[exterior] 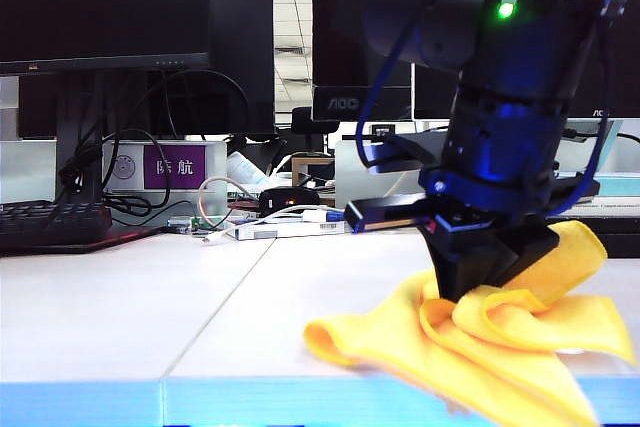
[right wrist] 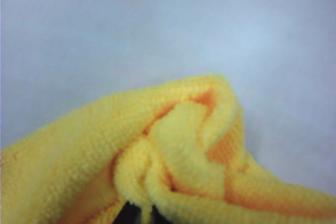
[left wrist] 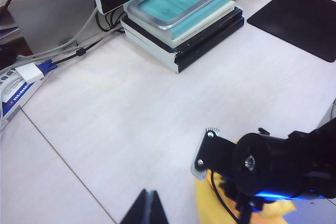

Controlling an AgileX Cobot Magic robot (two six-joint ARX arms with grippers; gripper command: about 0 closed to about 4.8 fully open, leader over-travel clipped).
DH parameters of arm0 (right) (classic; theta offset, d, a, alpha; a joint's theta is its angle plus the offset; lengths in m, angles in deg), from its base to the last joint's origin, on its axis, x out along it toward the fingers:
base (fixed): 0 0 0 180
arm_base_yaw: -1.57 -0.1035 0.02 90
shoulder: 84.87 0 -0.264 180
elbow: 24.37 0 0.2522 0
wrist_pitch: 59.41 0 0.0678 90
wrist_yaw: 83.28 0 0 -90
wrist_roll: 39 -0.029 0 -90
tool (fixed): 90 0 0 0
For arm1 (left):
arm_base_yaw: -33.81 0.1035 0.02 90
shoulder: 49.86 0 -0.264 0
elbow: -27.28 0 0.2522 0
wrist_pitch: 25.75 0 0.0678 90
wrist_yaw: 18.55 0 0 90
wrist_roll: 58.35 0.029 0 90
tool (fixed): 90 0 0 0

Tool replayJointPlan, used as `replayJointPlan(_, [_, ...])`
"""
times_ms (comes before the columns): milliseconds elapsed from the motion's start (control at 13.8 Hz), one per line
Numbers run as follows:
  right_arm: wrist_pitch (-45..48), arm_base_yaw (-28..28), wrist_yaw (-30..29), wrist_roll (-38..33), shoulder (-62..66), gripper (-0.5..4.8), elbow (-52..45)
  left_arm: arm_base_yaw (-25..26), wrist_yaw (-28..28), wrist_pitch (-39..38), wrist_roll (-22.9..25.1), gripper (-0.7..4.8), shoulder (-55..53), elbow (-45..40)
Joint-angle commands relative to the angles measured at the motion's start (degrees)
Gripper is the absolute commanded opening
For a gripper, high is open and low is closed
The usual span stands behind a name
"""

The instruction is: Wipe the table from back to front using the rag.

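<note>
Right end effector (exterior: 478, 282) clamped on bunched rag (exterior: 500, 342), pressed to bench (exterior: 150, 307) near its front edge. Left end effector (left wrist: 147, 208) hovers nearby, fingertips together, empty.

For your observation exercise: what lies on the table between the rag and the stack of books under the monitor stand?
Nothing: the left wrist view shows bare table between the rag and the stack.

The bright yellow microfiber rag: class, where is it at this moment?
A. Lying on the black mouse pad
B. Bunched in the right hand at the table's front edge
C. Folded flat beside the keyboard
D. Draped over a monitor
B: the bright yellow microfiber rag is pinched, crumpled, in the shut right hand near the light blue front edge of the white table.
</note>
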Motion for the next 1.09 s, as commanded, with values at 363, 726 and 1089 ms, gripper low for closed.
replayJointPlan(363, [8.74, 0.66, 3.85, 0.28, 3.61, -0.02, -0.57, -0.02, 0.72, 0.48, 0.13, -0.05, 0.33, 0.33])
replayJointPlan(726, [15.8, 3.63, 3.89, 0.59, 8.22, -0.02, -0.52, -0.02, 1.57, 0.44, -0.02, -0.05, 0.31, 0.33])
replayJointPlan(1089, [21.51, 8.96, 3.67, 4.7, 9.62, -0.02, -0.5, -0.02, 1.57, 0.44, 0.0, -0.05, 0.31, 0.33])
